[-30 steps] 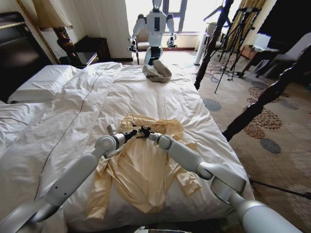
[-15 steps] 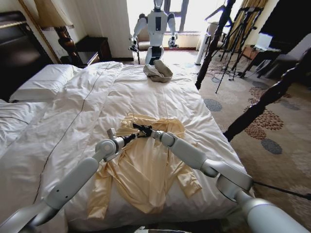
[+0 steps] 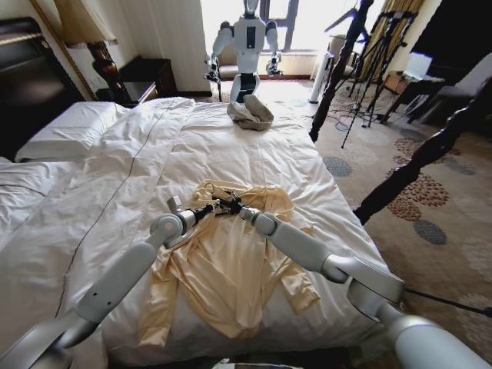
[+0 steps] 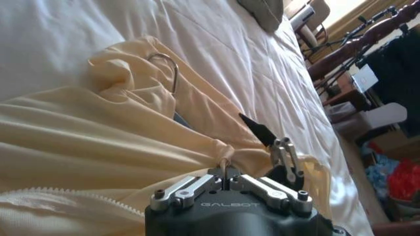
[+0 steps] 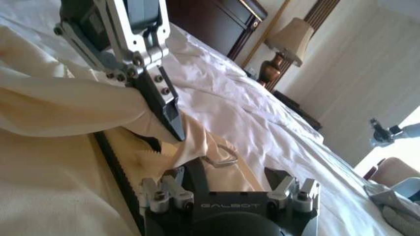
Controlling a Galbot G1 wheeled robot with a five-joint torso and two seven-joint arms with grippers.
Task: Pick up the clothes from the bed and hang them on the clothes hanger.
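I have the bed [image 3: 254, 154] running away from me, white duvet over it, and the clothes [image 3: 231, 269], the pale yellow top, lie flat near its foot with the long axis pointing from me toward the far end, hood and collar at the far side. A small grey-beige bundle [image 3: 247, 113] sits well apart at the far edge of the bed. Both arms reach in over the top and meet at its collar: the left gripper [image 3: 211, 211] comes from the left, the right gripper [image 3: 233, 207] from the right, the two just beside each other, so neither is clearly nearer. In the left wrist view the left gripper [image 4: 226, 183] has its jaws together, pinching a gathered fold of the yellow cloth. The right gripper [image 5: 226, 189] has its jaws apart, with the collar cloth and a metal hanger hook [image 5: 220, 156] lying just beyond them. The same hook [image 4: 167, 69] lies over the collar cloth. The only writing I can read is "GALBOT" on both gripper bodies.
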